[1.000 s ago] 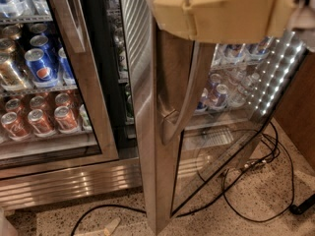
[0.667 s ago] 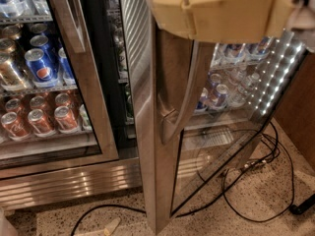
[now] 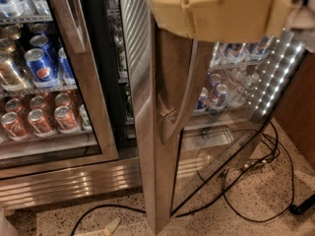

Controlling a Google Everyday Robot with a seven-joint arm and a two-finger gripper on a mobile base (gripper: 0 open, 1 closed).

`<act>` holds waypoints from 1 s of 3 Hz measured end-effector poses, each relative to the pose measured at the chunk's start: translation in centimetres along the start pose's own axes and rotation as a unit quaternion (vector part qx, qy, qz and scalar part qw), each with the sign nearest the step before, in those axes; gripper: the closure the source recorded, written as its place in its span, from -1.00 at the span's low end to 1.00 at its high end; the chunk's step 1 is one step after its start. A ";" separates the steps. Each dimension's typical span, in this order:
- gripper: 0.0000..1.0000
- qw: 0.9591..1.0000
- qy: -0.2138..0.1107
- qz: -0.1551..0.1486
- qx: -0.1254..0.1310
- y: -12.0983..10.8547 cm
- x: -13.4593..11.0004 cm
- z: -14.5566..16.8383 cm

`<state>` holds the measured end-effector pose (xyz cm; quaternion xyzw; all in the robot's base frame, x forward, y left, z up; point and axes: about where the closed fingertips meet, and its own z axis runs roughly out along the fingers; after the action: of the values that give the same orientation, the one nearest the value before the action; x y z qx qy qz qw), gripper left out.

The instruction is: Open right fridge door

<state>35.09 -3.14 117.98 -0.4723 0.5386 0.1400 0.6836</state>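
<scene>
The right fridge door (image 3: 150, 146) stands swung out toward me, its wide brushed-steel frame seen nearly edge-on. Its long angled bar handle (image 3: 181, 104) runs down the frame's front. Through the glass pane (image 3: 221, 136) I see cans and lit shelves behind. My gripper (image 3: 216, 11), tan and padded, fills the top of the view, right in front of the door's upper part and the handle's top end. Whether it touches the door is hidden.
The left glass door (image 3: 74, 58) is closed over blue Pepsi cans (image 3: 42, 68) and orange cans (image 3: 39, 119). Black cables (image 3: 256, 181) loop over the speckled floor to the right. A brown panel (image 3: 301, 107) bounds the far right. A pale scrap (image 3: 110, 226) lies on the floor.
</scene>
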 end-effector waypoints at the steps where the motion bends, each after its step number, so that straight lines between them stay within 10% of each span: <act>1: -0.20 1.000 0.000 0.000 0.000 0.0 0.0 0.0; 3: -0.31 1.000 0.000 0.000 0.000 0.0 0.0 0.0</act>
<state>35.09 -3.14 117.98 -0.4723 0.5386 0.1400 0.6836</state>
